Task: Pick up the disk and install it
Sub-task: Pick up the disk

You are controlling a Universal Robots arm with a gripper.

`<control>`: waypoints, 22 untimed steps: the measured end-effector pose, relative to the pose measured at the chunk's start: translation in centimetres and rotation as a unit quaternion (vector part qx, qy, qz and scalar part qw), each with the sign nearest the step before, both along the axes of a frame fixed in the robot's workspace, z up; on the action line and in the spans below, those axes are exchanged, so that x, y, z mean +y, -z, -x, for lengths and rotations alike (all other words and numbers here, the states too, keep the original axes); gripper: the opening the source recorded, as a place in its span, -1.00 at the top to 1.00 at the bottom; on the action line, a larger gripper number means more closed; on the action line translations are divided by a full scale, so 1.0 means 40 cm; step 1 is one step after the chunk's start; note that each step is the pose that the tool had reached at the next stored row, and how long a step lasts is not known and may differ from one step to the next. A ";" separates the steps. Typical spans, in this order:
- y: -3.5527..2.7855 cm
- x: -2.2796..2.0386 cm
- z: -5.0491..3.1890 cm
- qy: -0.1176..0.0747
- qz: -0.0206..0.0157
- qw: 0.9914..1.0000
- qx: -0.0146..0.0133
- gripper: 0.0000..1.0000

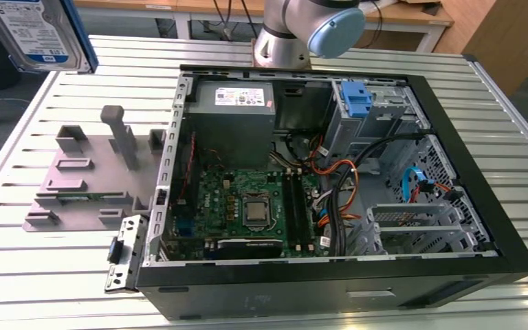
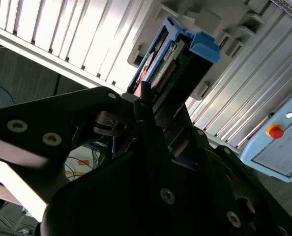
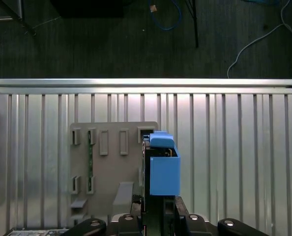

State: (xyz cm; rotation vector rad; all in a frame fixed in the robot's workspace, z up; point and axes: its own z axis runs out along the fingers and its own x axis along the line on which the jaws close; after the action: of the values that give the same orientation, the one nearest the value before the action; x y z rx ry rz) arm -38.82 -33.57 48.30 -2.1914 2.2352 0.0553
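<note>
1. On the exterior view's far left, at the top, the disk (image 1: 35,31) hangs high above the table (image 1: 25,289). Its label faces the camera and a blue carrier strip runs along one edge.
2. Below it, a grey fixture (image 1: 85,182) with upright posts lies flat on the table, just beside the case (image 1: 337,278).
3. The case lies open on its side, from the middle across to the exterior view's right.
4. Inside the case, going rightward, are the power supply (image 1: 234,103), the motherboard (image 1: 245,206) and a bare blue bracket (image 1: 357,100).
5. The arm (image 1: 305,27) stands behind the case.
6. In the second wrist view, the gripper (image 2: 158,115) has its fingers (image 2: 147,110) pinching the disk (image 2: 165,69) by one end. The rest of the disk juts out past the fingertips.
7. In the first wrist view, the gripper (image 3: 158,211) holds the disk (image 3: 163,172) edge-on, with the blue carrier outward. The disk sits over one edge of the fixture (image 3: 111,167).
</note>
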 end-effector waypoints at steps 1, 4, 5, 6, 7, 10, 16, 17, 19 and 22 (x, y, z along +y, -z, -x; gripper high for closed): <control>-0.003 0.000 0.000 0.000 0.000 1.000 0.000 0.30; -0.010 0.000 0.000 0.000 0.000 1.000 0.000 0.30; -0.010 0.000 0.000 0.000 0.000 1.000 -0.001 0.30; -0.010 0.000 0.000 0.000 0.000 1.000 -0.001 0.30; -0.011 0.000 0.000 0.000 0.000 1.000 -0.001 0.30; -0.011 0.000 0.000 0.000 0.000 1.000 -0.001 0.30; -0.013 0.000 0.001 0.000 0.000 1.000 0.000 0.30; -0.013 0.000 0.001 0.000 0.000 1.000 -0.001 0.30; -0.013 0.000 0.000 0.000 0.000 1.000 -0.001 0.30; -0.013 0.000 -0.002 0.000 0.000 1.000 -0.001 0.30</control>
State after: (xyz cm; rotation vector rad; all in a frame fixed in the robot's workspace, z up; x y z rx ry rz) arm -38.74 -33.57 48.82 -2.1908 2.2346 0.0542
